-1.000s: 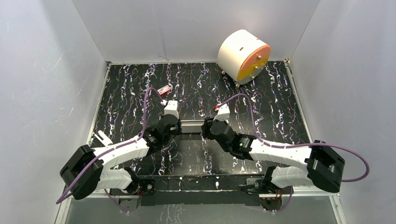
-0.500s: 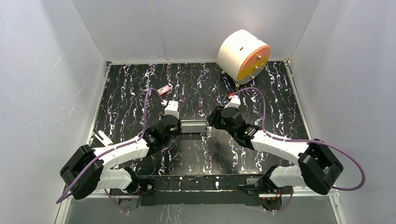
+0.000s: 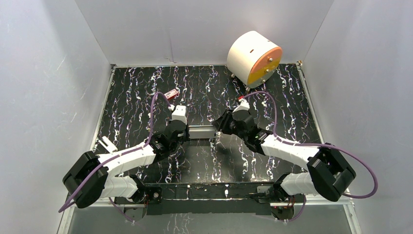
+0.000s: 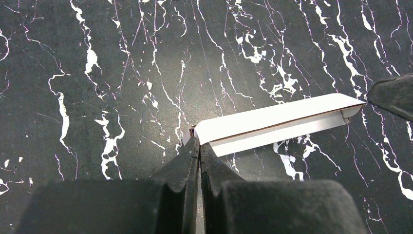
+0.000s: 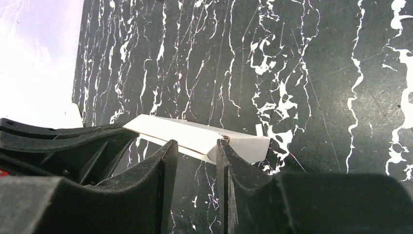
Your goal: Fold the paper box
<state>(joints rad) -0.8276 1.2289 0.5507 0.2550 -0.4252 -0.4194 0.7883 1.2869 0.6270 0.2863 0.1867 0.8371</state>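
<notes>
Since a second ago the right arm has turned and shifted a little at the paper box's end on the drum's side, while the left arm has stayed put.

The box lies on the dark marbled table, well apart from the white drum with the orange face, nearer the arms and to the drum's left. Its long axis runs left to right, straight from one gripper to the other.

The left gripper is clenched on the corner of the box farthest from the drum, with its fingers pinched tight together on the card. The right gripper stands at the end nearest the drum. Its jaws are apart, with table showing through the gap, and the box's raised crease sits right at the fingertips. Whether the fingers touch the card I cannot tell. Each arm has its own end, so the next move probably turns on the right jaws closing across that crease.

The box itself is white thin card, already folded up into a long narrow box with one fold line along its length, a brownish cut edge and a small tab at the drum-side end.
</notes>
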